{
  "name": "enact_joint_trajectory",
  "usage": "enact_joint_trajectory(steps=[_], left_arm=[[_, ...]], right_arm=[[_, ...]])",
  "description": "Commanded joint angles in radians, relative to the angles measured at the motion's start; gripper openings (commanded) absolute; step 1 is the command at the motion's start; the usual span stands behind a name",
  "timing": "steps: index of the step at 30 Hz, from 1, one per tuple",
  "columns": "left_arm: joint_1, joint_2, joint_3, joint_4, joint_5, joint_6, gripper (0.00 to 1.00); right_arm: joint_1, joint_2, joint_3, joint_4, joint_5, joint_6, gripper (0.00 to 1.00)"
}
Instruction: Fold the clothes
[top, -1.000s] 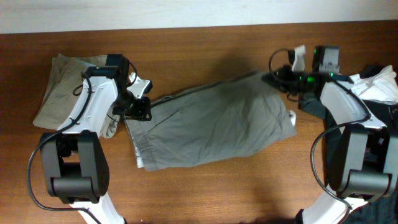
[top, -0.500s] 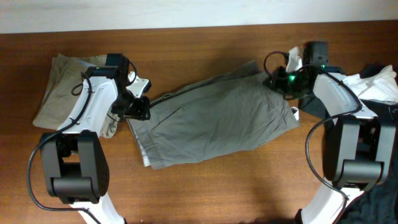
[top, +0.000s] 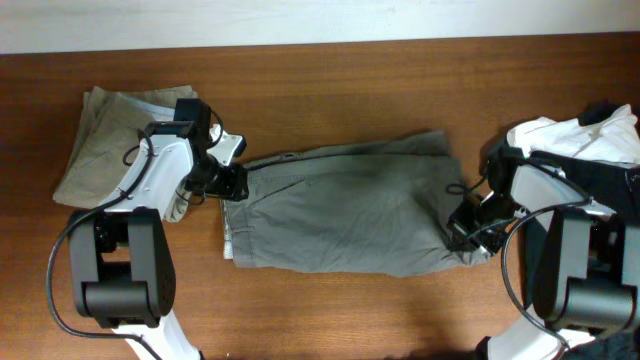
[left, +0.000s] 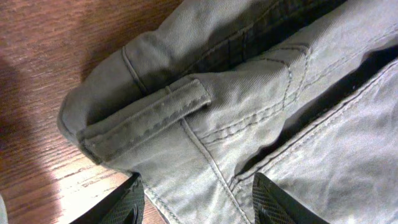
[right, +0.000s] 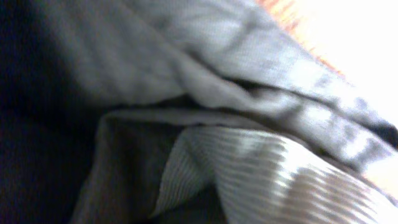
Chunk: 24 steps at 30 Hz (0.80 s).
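The right tool (top: 462, 228) is perhaps buried in blurred grey fabric (right: 205, 93), its jaws hidden.
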Motion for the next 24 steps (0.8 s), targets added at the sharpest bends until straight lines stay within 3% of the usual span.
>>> enact_joint_trajectory(steps=[1,5,10,13,15,18,21,24], left_arm=[[0.016,-0.019,-0.006,-0.011,0.011,-0.074,0.56],[0.138,-0.019,-0.006,-0.074,0.010,-0.192,0.63],[0.200,-0.019,-0.071,-0.148,0.170,-0.133,0.74],[0.169,-0.019,-0.196,-0.066,0.240,-0.134,0.76],[0.159,-0.019,-0.318,0.035,0.244,-0.210,0.80],[0.149,-0.019,-0.408,0.167,0.349,-0.232,0.82],[0.117,-0.019,-0.439,0.205,0.377,-0.251,0.71],[0.068,-0.019,-0.438,0.282,0.454,-0.250,0.28]], right_arm=[[0.001,-0.211,0.011,0.100,-0.115,-0.270,0.12],[0.001,-0.384,0.024,0.196,-0.266,-0.386,0.36],[0.066,-0.305,0.023,0.165,-0.261,-0.381,0.36],[0.153,-0.201,0.023,0.178,-0.204,-0.299,0.34],[0.224,-0.047,0.023,0.203,-0.167,-0.220,0.24],[0.246,0.035,0.023,0.224,-0.167,-0.205,0.19],[0.254,0.041,0.023,0.241,-0.167,-0.205,0.18],[0.256,0.041,0.023,0.241,-0.168,-0.205,0.17]])
